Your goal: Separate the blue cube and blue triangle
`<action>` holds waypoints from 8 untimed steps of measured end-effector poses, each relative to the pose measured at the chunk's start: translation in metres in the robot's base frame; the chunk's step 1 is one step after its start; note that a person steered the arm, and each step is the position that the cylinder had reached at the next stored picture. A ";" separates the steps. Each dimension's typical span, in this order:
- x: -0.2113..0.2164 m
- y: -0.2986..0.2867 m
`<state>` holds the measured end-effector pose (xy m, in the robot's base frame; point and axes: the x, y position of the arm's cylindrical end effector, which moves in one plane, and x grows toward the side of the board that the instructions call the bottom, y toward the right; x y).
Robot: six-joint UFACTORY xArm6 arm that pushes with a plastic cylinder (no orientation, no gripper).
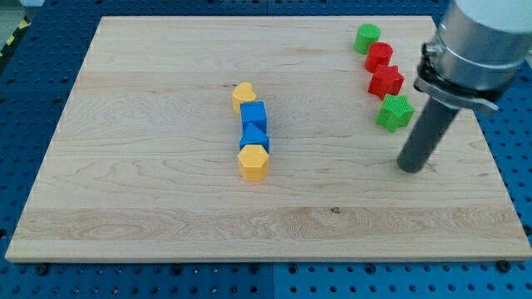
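Eight small blocks are lying on the wooden bench point(166, 208), gathered into two lines that are sitting well apart. Near the middle of the frame, a little to its left, four blocks are forming a column running from top to bottom: a yellow heart point(243, 93) is sitting at the top, the blue cube point(254, 114) is lying just below it and touching it, the blue triangle point(254, 136) is pressing against the cube's lower side, and a yellow hexagon point(253, 162) is closing the column at the bottom, touching the triangle. The two blue blocks are therefore sitting in contact, with no gap showing between them. In the upper right of the frame a second line is slanting downward to the right: a green cylinder point(367, 37) at the top, a red block point(379, 56) just under it, a second red block point(386, 81) below that, and a green star point(396, 112) at the lower end. My tip point(410, 169) is resting on the bench in the right part of the frame, just below and slightly right of the green star, apart from it and far to the right of the blue pair. No pincer is fitted to this arm, so I cannot tell any apart or together state; only the dark rod is showing.
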<state>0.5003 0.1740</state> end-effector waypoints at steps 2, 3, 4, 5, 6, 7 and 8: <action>-0.028 -0.026; -0.063 -0.047; -0.071 -0.060; -0.034 -0.107; -0.005 -0.146; -0.010 -0.146; -0.031 -0.146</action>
<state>0.4696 0.0278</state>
